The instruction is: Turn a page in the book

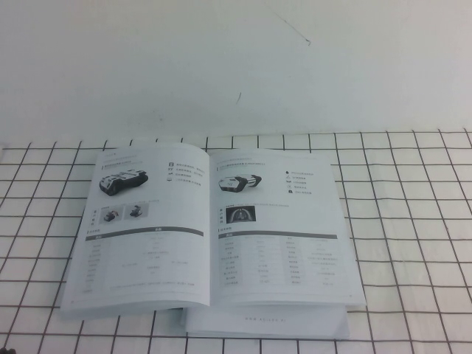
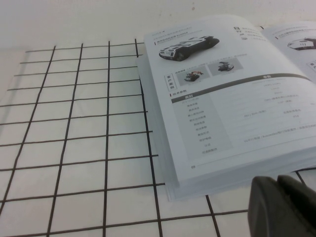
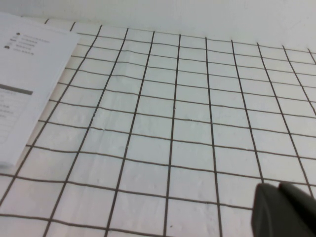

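The book [image 1: 284,243] lies open and flat on the gridded table top. The page [image 1: 144,236] lies flat as the left leaf. Its upper face shows a black-and-white vehicle and two small dark pictures. The right leaf shows a vehicle over one arch-shaped photo. The left wrist view shows the page [image 2: 232,98] and the stacked leaves beneath it. My left gripper [image 2: 277,186] is shut and empty, just off the book's near left corner. My right gripper [image 3: 279,191] is shut and empty over bare grid, to the right of the book [image 3: 24,74]. Only the tip of my left gripper shows in the high view.
A white table top with a black grid [image 1: 413,221] runs under and around the book. A plain white surface [image 1: 236,66] lies beyond the grid's far edge. Bare grid shows to the left of the book [image 2: 74,138] and to its right [image 3: 197,123].
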